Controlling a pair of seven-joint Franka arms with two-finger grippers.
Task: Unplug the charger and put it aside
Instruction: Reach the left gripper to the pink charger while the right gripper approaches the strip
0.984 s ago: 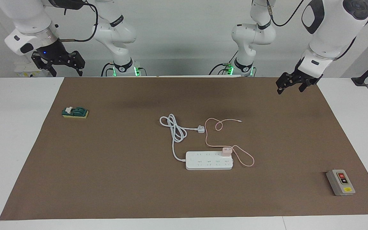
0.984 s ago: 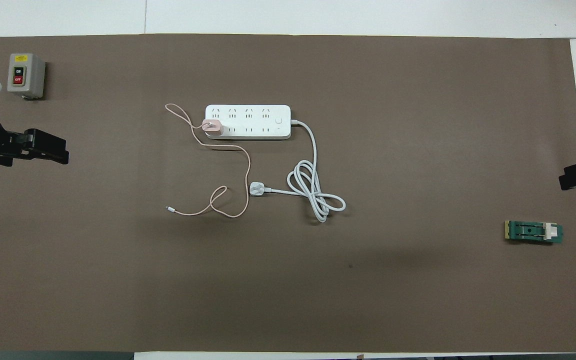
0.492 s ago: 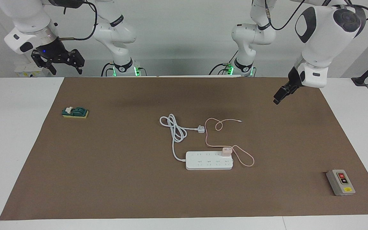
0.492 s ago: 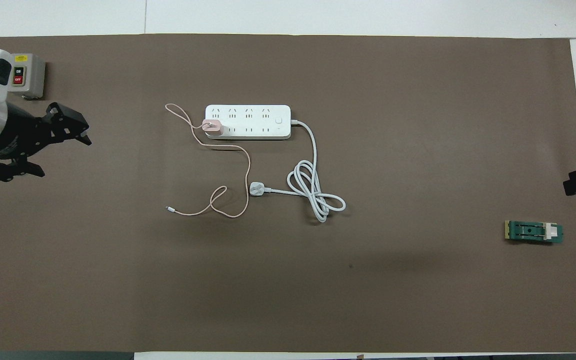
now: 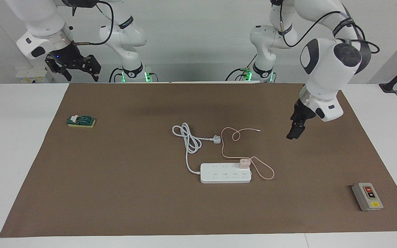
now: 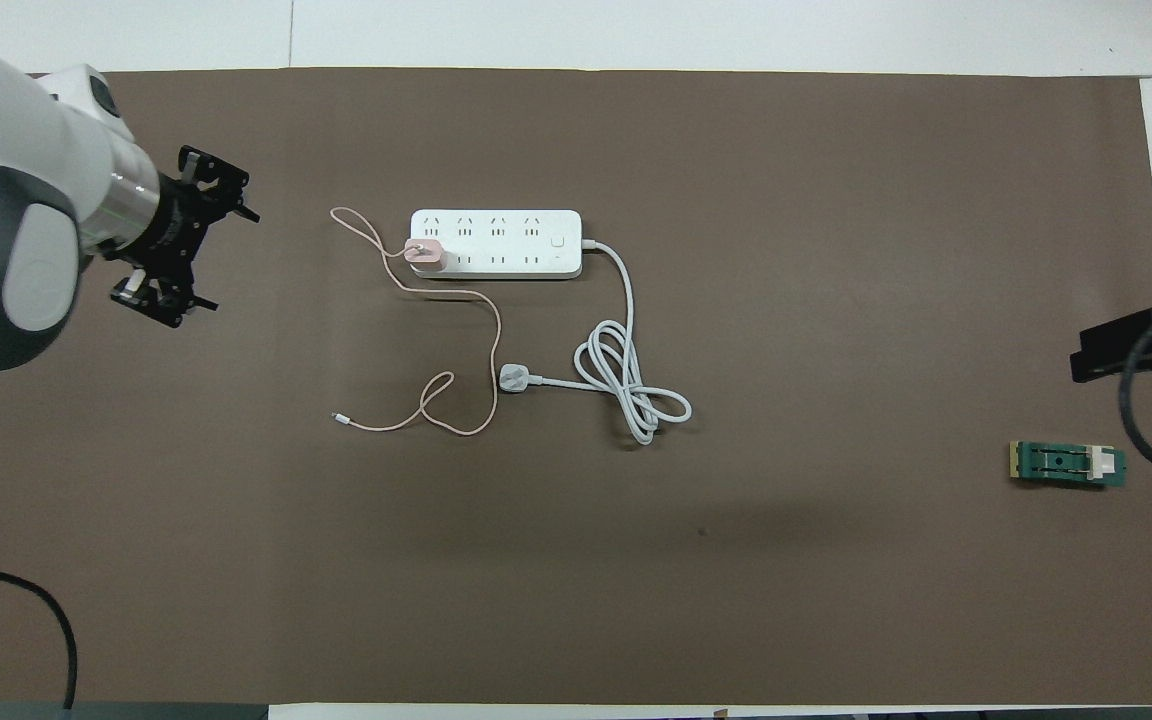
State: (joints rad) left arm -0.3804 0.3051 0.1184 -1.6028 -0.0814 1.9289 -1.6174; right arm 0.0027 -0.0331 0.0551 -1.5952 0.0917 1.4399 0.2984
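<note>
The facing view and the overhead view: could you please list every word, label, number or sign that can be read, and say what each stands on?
No text can be read as it stands.
Grey switch box: marks on its red and black buttons and a yellow label, all too small to read; it does not show in the overhead view.
Power strip: no readable print.
Charger: none.
Green switch: none.
</note>
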